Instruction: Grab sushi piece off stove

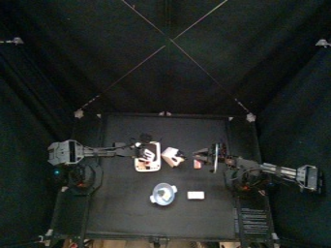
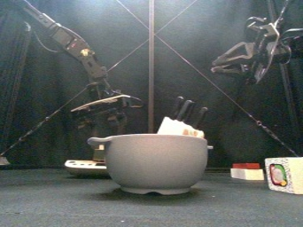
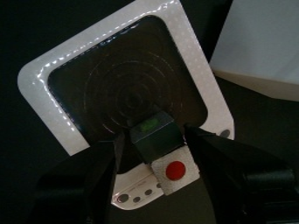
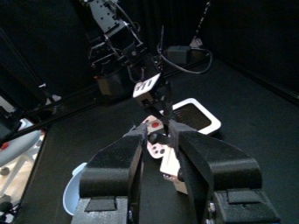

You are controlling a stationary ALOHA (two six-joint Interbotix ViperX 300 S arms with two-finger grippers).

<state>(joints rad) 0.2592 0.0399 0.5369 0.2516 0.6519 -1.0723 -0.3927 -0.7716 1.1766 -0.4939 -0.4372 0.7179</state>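
Observation:
The stove (image 3: 111, 74) is a white rounded slab with a dark ringed face and grey buttons. It also shows in the top view (image 1: 146, 158), and low at the left in the front view (image 2: 81, 166). A small dark-and-green sushi piece (image 3: 152, 137) sits on the stove's face near the buttons. My left gripper (image 3: 162, 144) is open over the stove, one jaw on each side of the piece, with a small gap on both sides. My right gripper (image 4: 162, 133) hangs raised at the right (image 2: 254, 51), with a narrow gap between its jaws and nothing held.
A blue-grey bowl (image 2: 151, 162) stands at the table's front middle (image 1: 163, 194), with pale pieces showing inside it. A small flat white rectangle (image 1: 196, 195) lies to its right. A red-and-white piece (image 2: 246, 170) and a small box (image 2: 284, 174) stand at the front right.

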